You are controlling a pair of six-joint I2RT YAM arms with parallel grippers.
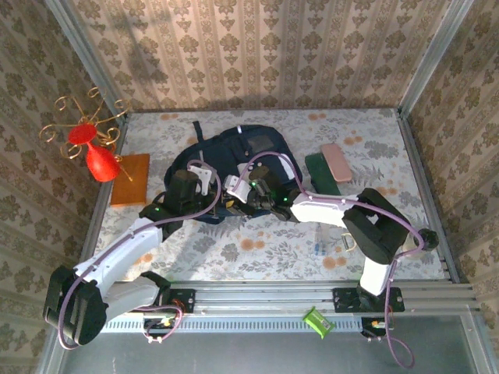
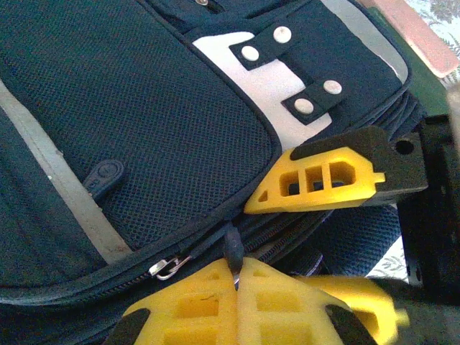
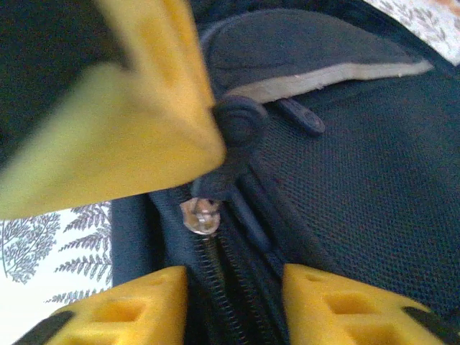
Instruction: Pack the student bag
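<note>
The student bag [image 1: 228, 156] lies centre-far on the bench [image 1: 257, 251], left fingers [image 2: 215, 295] pinched shut on its dark zip pull [image 2: 233, 248], likely to draw it open, while right fingers [image 3: 144, 305] straddle the zip [image 3: 215, 284], narrowly apart, holding nothing.

No text, brand or number is legible on the student bag [image 2: 144, 108].

Both arms crowd the near edge of the student bag [image 1: 234, 152], with the left gripper [image 2: 236, 269] and right gripper [image 3: 235, 277] meeting at its zip pull [image 2: 233, 248]. Left of the bag stand an orange board [image 1: 130, 179] and a red ornament [image 1: 93, 156]; to its right are a green book [image 1: 320, 170] and a pink case [image 1: 337, 162]. The tablecloth [image 1: 257, 249] nearer than the bag lies open.
</note>
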